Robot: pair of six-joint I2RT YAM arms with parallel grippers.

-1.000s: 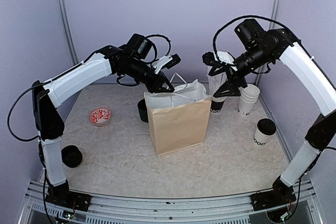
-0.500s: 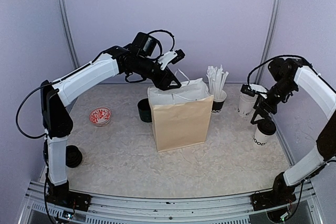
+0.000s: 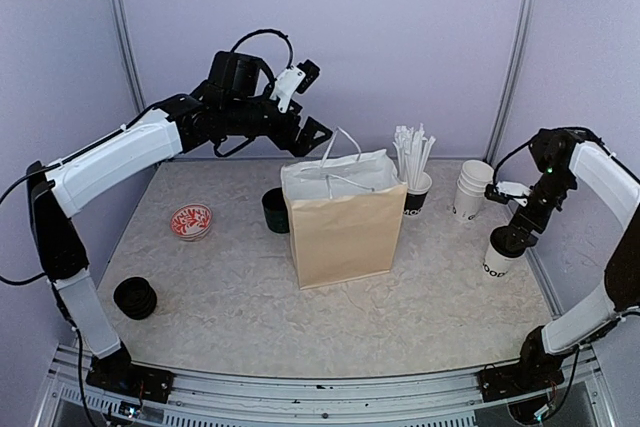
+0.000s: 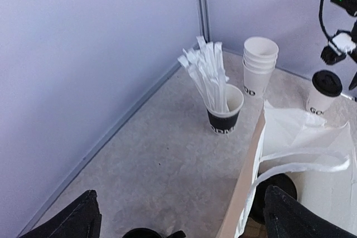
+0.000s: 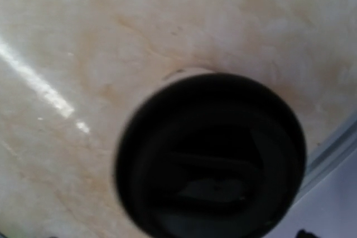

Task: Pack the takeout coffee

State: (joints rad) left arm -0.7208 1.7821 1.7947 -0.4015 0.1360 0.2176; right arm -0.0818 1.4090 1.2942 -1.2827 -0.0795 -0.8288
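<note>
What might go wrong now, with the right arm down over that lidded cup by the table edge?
The cup stands close to the table edge; an off-centre grab could tip it. Handles and white paper drape over the bag mouth and may snag it. A dark lid already shows inside, so this cup could land on it.

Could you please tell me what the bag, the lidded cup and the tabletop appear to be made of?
Bag: brown kraft paper, matte, with crisp folds; white tissue-like lining.
Lidded cup: white paper, by its matte printed wall; lid likely black moulded plastic.
Tabletop: beige marbled sheet, perhaps laminate or vinyl; it reflects a bright streak.
</note>
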